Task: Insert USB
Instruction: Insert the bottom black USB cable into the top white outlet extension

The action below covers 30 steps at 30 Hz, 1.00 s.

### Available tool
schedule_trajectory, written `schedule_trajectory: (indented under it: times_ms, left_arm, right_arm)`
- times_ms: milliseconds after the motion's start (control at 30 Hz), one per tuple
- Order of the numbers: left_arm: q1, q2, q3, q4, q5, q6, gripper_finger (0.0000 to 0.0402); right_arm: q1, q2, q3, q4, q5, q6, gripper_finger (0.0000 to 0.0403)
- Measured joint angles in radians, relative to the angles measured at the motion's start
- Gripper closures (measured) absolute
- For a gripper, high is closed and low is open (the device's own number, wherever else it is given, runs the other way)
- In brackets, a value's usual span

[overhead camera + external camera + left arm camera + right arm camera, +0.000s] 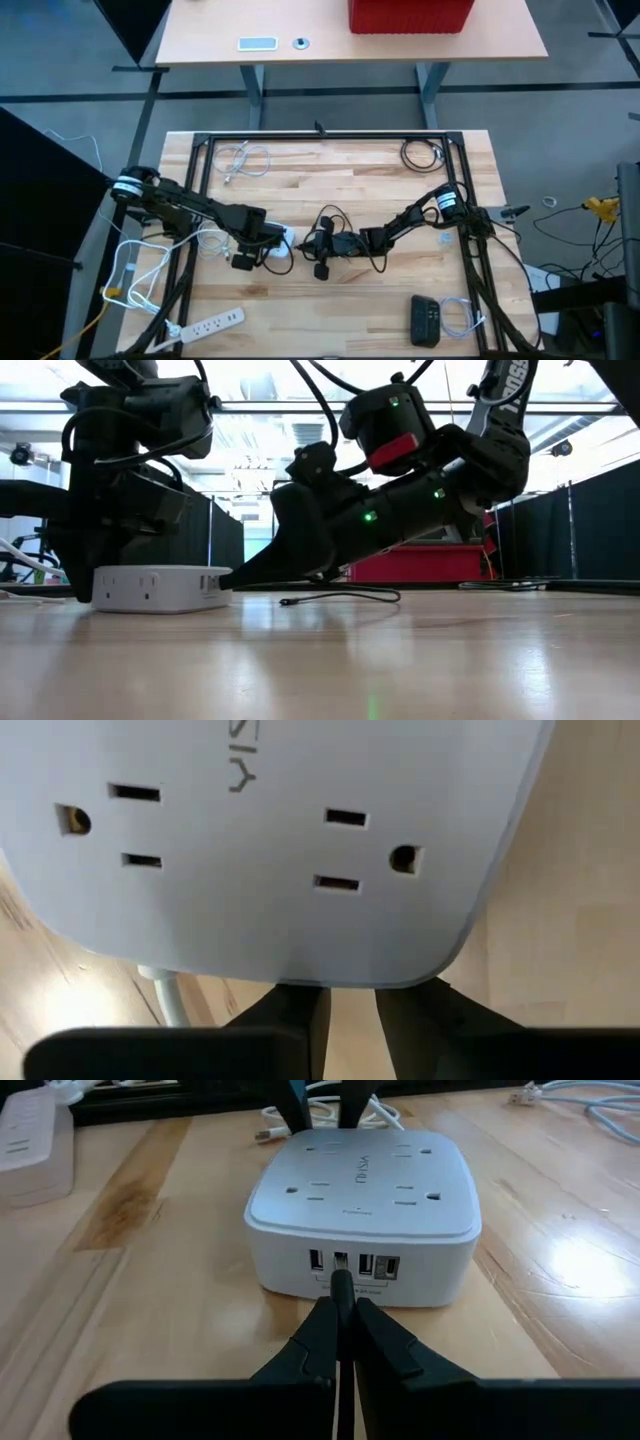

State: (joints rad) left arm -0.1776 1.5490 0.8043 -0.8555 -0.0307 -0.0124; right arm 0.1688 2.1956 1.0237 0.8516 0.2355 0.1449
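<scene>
Our right wrist view shows the power hub's (pixel 362 1215) front ports: our right gripper (pixel 342 1312) pinches the USB plug (pixel 340 1285) at the second port. Our left gripper (pixel 350 1010) braces against the hub's rear edge on the table (pixel 340 300). The lettering on top is partly legible.

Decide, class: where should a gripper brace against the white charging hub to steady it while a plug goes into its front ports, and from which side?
Brace against the white charging hub at its rear edge, opposite the USB ports, as the left gripper does. The flat top and low body allow it, and the front stays free for the right gripper.
</scene>
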Motion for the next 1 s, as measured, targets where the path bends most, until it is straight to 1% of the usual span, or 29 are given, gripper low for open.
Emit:
schedule_trajectory:
  times_ms: [400,633,800,1000]
  left_arm:
    - [0.001,0.0,-0.002,0.01,0.018,-0.001,0.0337]
    - [0.0,0.001,-0.005,0.009,0.018,-0.032,0.0338]
    - [0.0,0.001,-0.006,0.03,0.035,-0.046,0.0338]
    - [-0.001,0.001,-0.002,0.033,0.05,-0.049,0.0338]
  right_arm:
    - [0.002,0.0,0.0,0.015,0.008,0.002,0.0403]
    - [0.003,0.0,0.004,0.02,0.009,0.001,0.0403]
    - [0.003,0.0,0.004,0.013,0.05,-0.011,0.0403]
    - [0.004,0.002,0.017,0.003,0.05,-0.033,0.0403]
